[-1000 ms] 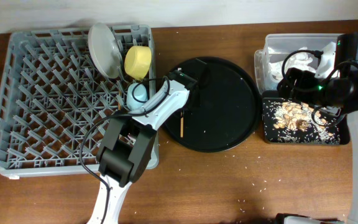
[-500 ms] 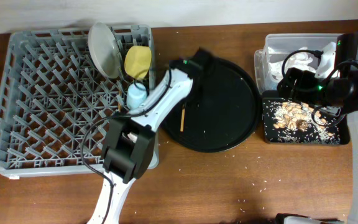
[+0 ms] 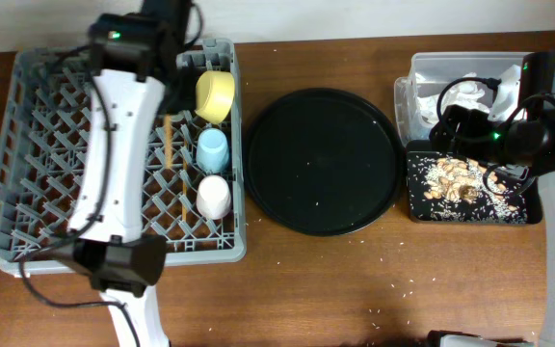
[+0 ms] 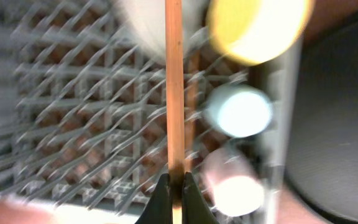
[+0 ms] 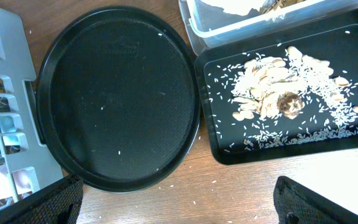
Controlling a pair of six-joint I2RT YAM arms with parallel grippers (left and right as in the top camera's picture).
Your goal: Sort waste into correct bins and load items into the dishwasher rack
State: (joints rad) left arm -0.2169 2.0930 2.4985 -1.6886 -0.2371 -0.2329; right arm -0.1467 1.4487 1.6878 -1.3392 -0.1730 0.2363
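Left arm swung off round black tray [image 3: 321,159] since last frame, now upper left of frame over dishwasher rack [image 3: 8,135]. Left gripper [image 4: 174,186] clenched on chopstick [image 4: 174,87] above pegs, wrist view blurred. Yellow bowl [image 3: 215,94], blue cup [image 3: 214,148], pink cup [image 3: 213,196] along rack's right side. Arm covers rack's top-centre. Right gripper [image 5: 179,199] unmoved, spread and empty above rectangular black tray [image 3: 470,214] of food scraps [image 3: 456,175].

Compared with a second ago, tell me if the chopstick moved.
Yes. The chopstick went left, off the round black tray to the dishwasher rack, held by the left gripper.
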